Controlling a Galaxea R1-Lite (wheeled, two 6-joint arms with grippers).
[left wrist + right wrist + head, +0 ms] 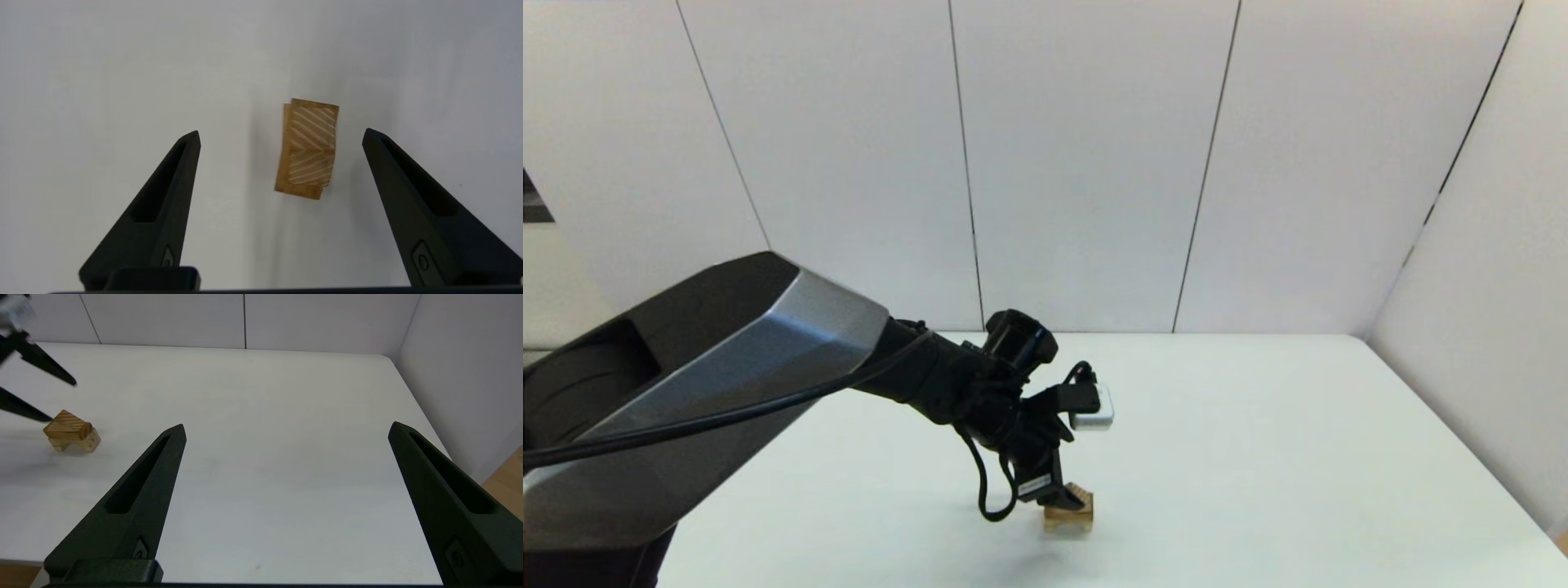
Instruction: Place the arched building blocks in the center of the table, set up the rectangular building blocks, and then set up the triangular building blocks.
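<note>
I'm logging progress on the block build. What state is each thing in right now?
Arched block: standing on the table, free of both grippers, the triangular block stacked on it.
Left gripper: open, hanging above the arched block without touching it.
Right gripper: open, empty, held off to the side over bare table.
Table: holds the arched block and the triangular block on top of it; no other blocks in view.

No text, brand, number or sign can be read anywhere. A small white sticker (1033, 485) sits on the left hand (1063, 493), low in the middle of the head view, but its print is too small to make out.
</note>
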